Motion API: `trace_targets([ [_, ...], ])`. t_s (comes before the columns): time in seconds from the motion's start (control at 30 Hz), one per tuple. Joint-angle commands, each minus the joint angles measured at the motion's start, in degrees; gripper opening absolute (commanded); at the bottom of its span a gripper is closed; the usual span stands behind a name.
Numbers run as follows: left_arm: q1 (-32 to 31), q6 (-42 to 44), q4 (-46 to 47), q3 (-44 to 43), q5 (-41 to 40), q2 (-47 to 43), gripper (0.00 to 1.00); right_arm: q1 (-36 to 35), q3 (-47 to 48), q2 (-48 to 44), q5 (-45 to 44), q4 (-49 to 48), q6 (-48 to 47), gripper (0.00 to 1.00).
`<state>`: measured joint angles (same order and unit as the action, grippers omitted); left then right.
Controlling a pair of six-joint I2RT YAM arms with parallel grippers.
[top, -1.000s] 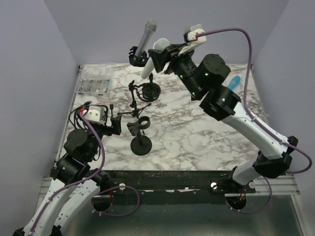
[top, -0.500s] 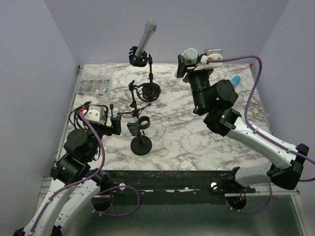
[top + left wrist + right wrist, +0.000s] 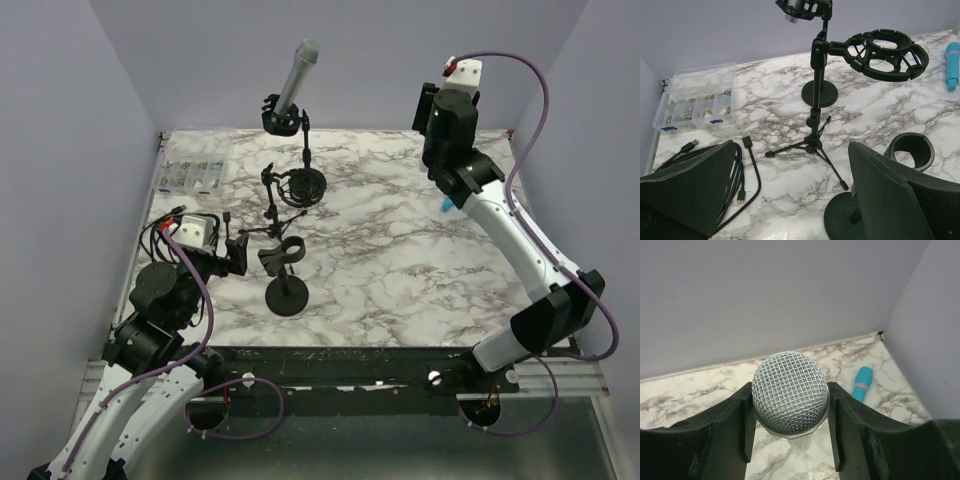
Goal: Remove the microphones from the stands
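Observation:
My right gripper (image 3: 790, 407) is shut on a white microphone (image 3: 790, 399) with a silver mesh head, held high near the back right corner. In the top view the right gripper (image 3: 432, 108) hides that microphone. A grey microphone (image 3: 297, 72) sits tilted in the clip of the back stand (image 3: 305, 150). The front round-base stand (image 3: 286, 275) has an empty clip (image 3: 912, 149). My left gripper (image 3: 790, 187) is open and empty, raised beside that stand, and also shows in the top view (image 3: 236, 253).
A tripod stand with an empty shock mount (image 3: 887, 54) stands mid-table. A blue microphone (image 3: 861, 382) lies at the back right. A clear parts box (image 3: 695, 102) and black cables (image 3: 735, 170) lie on the left.
My right arm has swung away from the back stand to the right and down, carrying the white microphone. The left arm has not moved.

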<state>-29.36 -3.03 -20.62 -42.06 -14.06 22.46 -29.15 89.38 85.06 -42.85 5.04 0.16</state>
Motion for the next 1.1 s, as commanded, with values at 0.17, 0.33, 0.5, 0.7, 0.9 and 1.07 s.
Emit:
trace_targets([
  [0.17, 0.37, -0.46, 0.98, 0.14, 1.5, 0.42, 0.99, 17.03, 19.45, 18.38, 24.44, 33.37, 18.23, 0.01],
  [0.33, 0.37, -0.43, 1.05, 0.23, 1.67, 1.22, 0.99, 22.09, 28.03, 27.36, 30.02, 37.64, 19.49, 0.01],
  [0.5, 0.36, -0.42, 1.25, 0.14, 1.76, 2.34, 0.99, 26.59, 33.12, 34.27, 34.66, 38.64, 21.02, 0.01],
  [0.7, 0.53, -0.38, 2.23, 0.39, 2.79, 3.55, 0.98, 28.08, 35.49, 40.19, 35.22, 37.26, 22.99, 0.01],
  [0.9, 0.71, -0.12, 2.69, 0.44, 2.83, 5.01, 0.99, 28.43, 35.73, 45.33, 30.14, 36.1, 24.23, 0.01],
  [1.07, 0.89, 0.38, 3.35, 0.66, 3.31, 5.73, 0.99, 28.44, 31.73, 46.09, 26.17, 30.1, 24.69, 0.01],
])
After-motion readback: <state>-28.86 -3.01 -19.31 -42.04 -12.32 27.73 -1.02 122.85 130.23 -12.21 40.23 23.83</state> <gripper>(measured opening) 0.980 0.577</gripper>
